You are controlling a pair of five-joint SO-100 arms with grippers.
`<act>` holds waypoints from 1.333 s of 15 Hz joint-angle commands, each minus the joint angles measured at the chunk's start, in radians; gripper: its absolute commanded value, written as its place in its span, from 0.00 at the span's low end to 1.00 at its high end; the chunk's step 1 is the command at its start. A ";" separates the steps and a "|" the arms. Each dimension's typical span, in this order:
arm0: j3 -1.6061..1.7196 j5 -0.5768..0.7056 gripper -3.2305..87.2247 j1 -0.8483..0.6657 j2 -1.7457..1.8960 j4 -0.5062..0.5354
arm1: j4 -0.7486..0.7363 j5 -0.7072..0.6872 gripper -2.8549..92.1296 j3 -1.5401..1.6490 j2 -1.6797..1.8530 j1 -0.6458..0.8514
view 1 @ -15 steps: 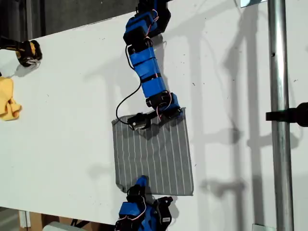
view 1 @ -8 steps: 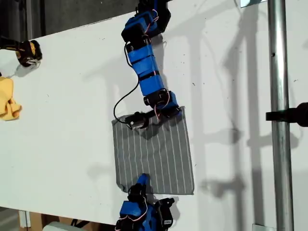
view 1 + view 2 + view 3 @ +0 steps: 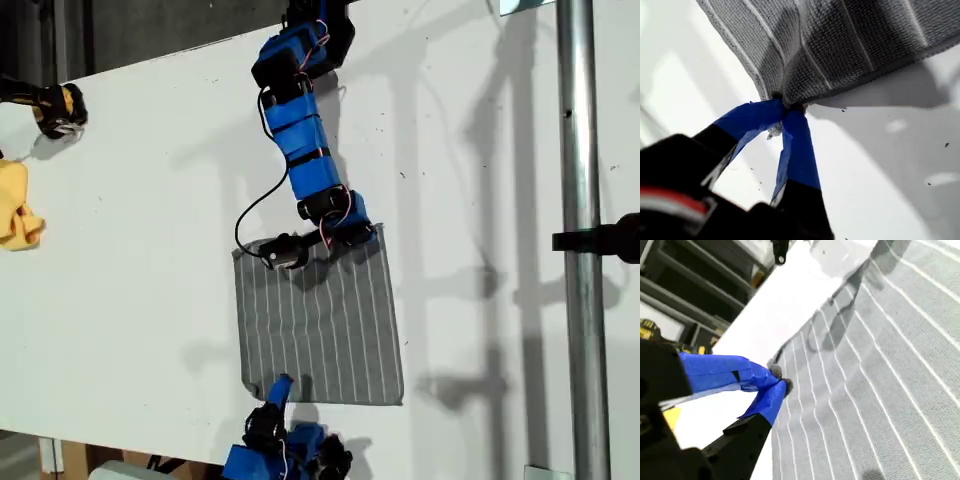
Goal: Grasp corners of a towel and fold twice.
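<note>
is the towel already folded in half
No, the towel lies flat and spread out as one layer on the table in the exterior view.

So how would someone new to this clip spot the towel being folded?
Find the white table and the blue arm reaching down its middle in the exterior view. The towel lies flat below it: grey, roughly square, with thin white stripes, unlike the crumpled yellow cloth at that view's left edge.

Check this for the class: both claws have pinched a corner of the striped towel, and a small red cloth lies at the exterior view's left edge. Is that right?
Not quite. The small cloth is yellow, not red, as the exterior view shows. The rest holds: my first claw and my second claw each pinch a corner of the striped towel, as the wrist views show.
</note>
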 commanded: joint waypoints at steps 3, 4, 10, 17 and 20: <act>-0.499 0.150 0.01 0.195 -0.428 0.109 | -0.015 -0.017 0.03 -0.002 0.074 0.011; -0.548 0.195 0.01 0.252 -0.463 0.109 | -0.015 -0.018 0.03 0.000 0.074 0.011; -0.495 0.242 0.01 0.551 -0.505 0.187 | -0.023 -0.028 0.03 0.009 0.077 0.012; -0.479 0.195 0.31 0.746 -0.518 0.210 | -0.028 -0.035 0.03 0.009 0.077 0.015; -0.302 0.127 0.32 0.741 -0.497 0.189 | -0.028 -0.035 0.03 0.009 0.078 0.009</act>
